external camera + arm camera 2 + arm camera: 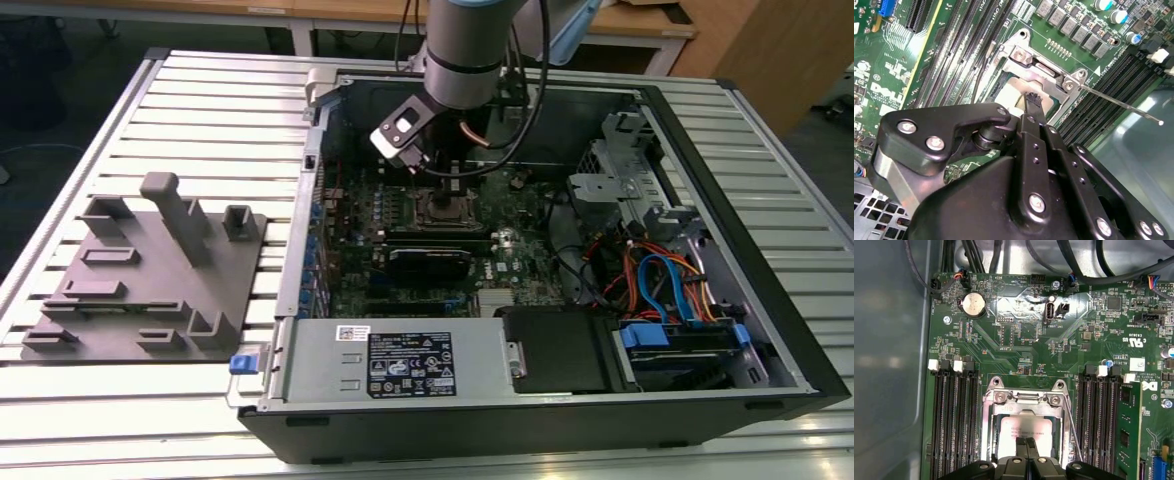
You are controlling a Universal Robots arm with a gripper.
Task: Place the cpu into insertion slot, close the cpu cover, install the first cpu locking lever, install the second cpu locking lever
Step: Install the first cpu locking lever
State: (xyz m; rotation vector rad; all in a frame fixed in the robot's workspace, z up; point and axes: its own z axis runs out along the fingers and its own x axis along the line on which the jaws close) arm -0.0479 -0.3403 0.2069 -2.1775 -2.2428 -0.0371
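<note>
"Looking for the cpu (1024, 427): where is it, and how does it lie?"

"Flat in the insertion slot (441, 210) on the green board (1019, 340), metal top up. It is square, so it has no long axis; its edges run parallel to the memory slots (954, 425). The cpu cover (1024, 410) frames it."

"And the claw (1027, 441)?"

"Pressed together, pinching nothing, its tip over the cpu's middle. Whether it touches, I cannot tell."

"Anything hidden?"

"The claw covers one edge of the cpu. In the second wrist view a thin locking lever (1119, 104) slants out across the slots, its end free. In the exterior view the claw's tip, below the arm (467, 60), is hard to make out."
</note>
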